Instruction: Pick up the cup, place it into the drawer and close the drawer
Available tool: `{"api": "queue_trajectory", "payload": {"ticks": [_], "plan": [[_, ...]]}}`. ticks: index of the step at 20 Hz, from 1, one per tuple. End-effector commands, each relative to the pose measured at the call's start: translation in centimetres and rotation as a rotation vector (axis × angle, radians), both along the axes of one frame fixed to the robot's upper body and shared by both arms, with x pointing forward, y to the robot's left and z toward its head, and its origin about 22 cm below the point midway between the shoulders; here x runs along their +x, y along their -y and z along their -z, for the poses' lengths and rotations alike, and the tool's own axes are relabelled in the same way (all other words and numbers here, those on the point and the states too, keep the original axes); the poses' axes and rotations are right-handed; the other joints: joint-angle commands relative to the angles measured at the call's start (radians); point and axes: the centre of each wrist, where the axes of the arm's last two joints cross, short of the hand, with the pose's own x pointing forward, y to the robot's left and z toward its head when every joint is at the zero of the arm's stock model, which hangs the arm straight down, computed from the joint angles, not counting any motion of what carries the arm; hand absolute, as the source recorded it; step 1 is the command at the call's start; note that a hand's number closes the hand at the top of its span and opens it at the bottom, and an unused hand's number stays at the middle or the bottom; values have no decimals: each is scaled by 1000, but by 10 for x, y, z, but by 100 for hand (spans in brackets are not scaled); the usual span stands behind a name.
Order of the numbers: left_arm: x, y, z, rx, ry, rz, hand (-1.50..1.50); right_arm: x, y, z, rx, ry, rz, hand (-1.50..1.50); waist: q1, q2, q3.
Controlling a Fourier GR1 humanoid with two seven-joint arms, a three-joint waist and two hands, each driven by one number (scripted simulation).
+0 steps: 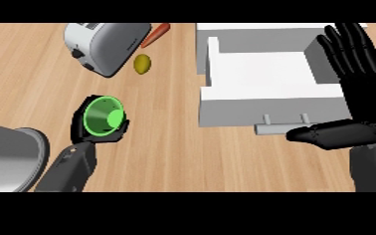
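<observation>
Right robot hand [360, 99] open-fingered beside drawer [272, 110]; green cup [104, 117] within curled fingers of left robot hand [78, 124].

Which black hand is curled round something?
The left hand, lower left: it wraps the bright green cup. The right hand is open beside the white drawer, holding nothing.

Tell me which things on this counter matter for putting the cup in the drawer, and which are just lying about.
For the job:
green cup, with the left hand curled round it
white drawer, standing open
right hand, open beside the drawer

Lying about:
toaster
carrot
yellow-green fruit
metal pot at the lower left edge
</observation>
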Motion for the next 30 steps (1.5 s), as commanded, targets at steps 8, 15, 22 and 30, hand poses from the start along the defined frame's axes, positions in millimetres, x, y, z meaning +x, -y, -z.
{"api": "queue_trajectory", "payload": {"ticks": [8, 15, 22, 30], "plan": [[70, 62, -70, -22, 239, 184, 150, -2, 8, 3, -8, -5, 35, -150, 25, -14, 4], [109, 116, -160, 19, 256, 308, 150, -16, 22, -1, -10, -18, 56, -150, 30, -20, 5], [125, 185, -254, 57, 249, 334, 150, -4, 4, 19, 3, -3, 53, -150, 21, -14, 4], [139, 237, -308, 151, 130, 310, 150, 2, 9, 20, -11, -8, 40, -150, -2, -3, 5]]}}
